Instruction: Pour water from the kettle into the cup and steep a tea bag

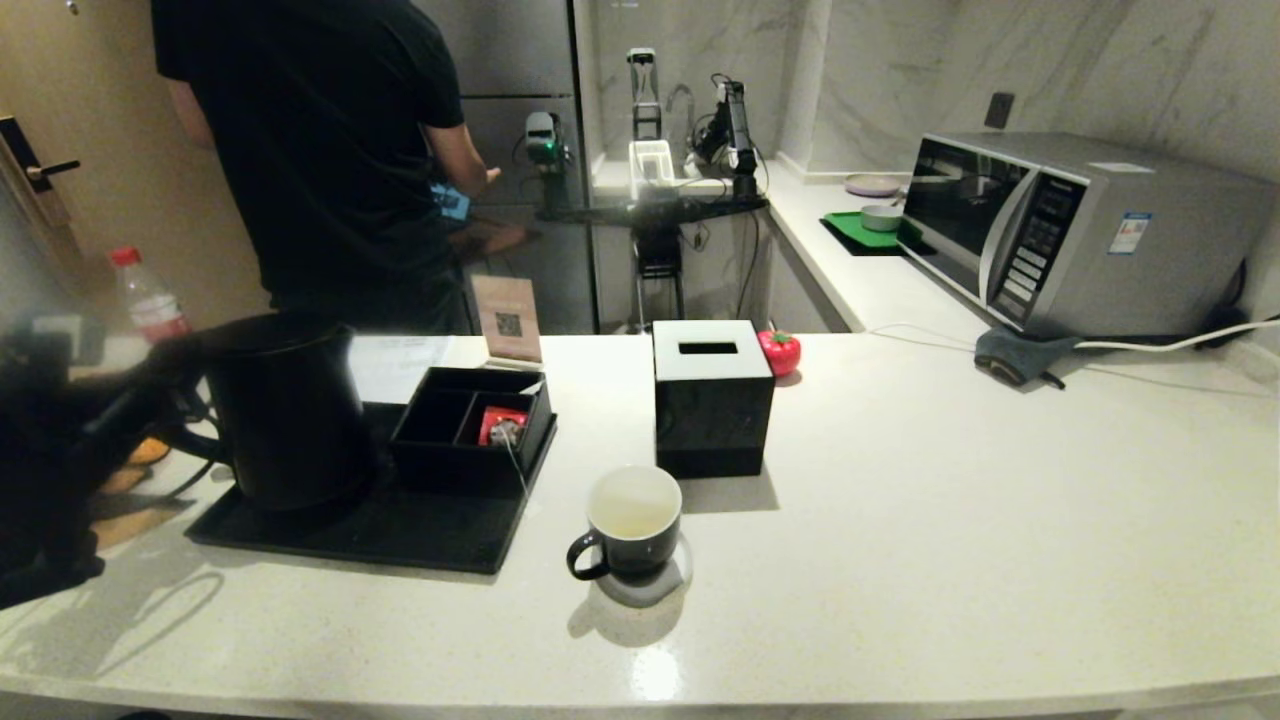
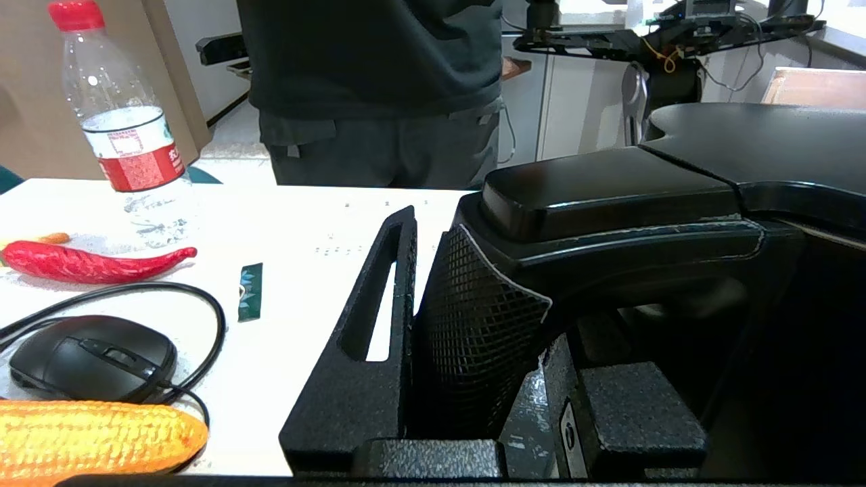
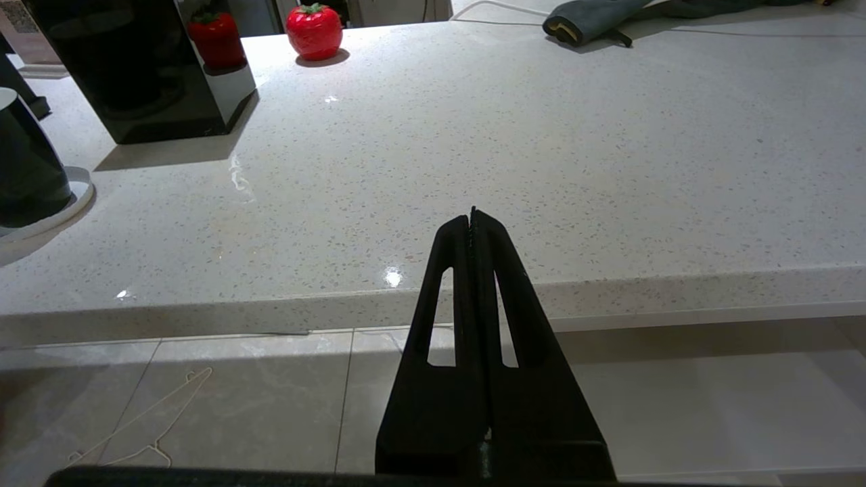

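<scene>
The black kettle is held upright just over a black tray at the left of the counter. My left gripper reaches in from the left. In the left wrist view the left gripper is shut on the kettle's mesh-textured loop handle, which fills the gap between its fingers. The dark cup with its white inside sits on a coaster, in front of the tray's right corner; it is also at the edge of the right wrist view. The tea bag lies in a black divided box, its string hanging over the front. My right gripper is shut and empty, raised at the counter's edge. No stream of water shows.
A black tissue box stands just behind the cup, with a red toy fruit beside it. A microwave and a grey cloth are at the right. A person stands behind the counter. A bottle, a mouse and toy corn lie left of the kettle.
</scene>
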